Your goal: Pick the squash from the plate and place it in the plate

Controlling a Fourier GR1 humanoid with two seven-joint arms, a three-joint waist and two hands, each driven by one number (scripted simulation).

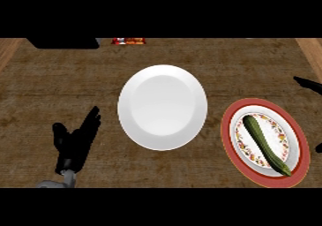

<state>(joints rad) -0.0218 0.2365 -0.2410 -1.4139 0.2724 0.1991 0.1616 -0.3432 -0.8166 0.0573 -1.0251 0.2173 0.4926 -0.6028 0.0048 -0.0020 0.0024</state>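
The brown wooden surface [72, 75] fills the view and carries two plates side by side, near each other but not touching. In the middle is a plain white plate [162, 106] with nothing on it, which makes it the likely target for the placing. To the right and a little nearer lies the red-rimmed plate [227, 130] with a flowered inner band. The task's thing, the squash [266, 145], rests on it: a long, dark green, slender fruit lying diagonally, its far end towards the left and its near end reaching the plate's near right rim. Lying flat and alone like this, it leaves its long sides free, so I judge a grasp across its middle to be the easiest. The left hand [73, 143] shows at the near left, well apart from both plates, with fingers straight and spread, pointing away. It appears to be resting and holds nothing. Of the right hand [312, 84] only dark fingertips show at the right edge, one beyond the red-rimmed plate and one beside its near part. They are set well apart, so it reads as spread, empty and placed to come in over the squash, which is not yet picked. At the far edge sit a dark object [62, 43] and a small red packet [129, 41], both out of the way.
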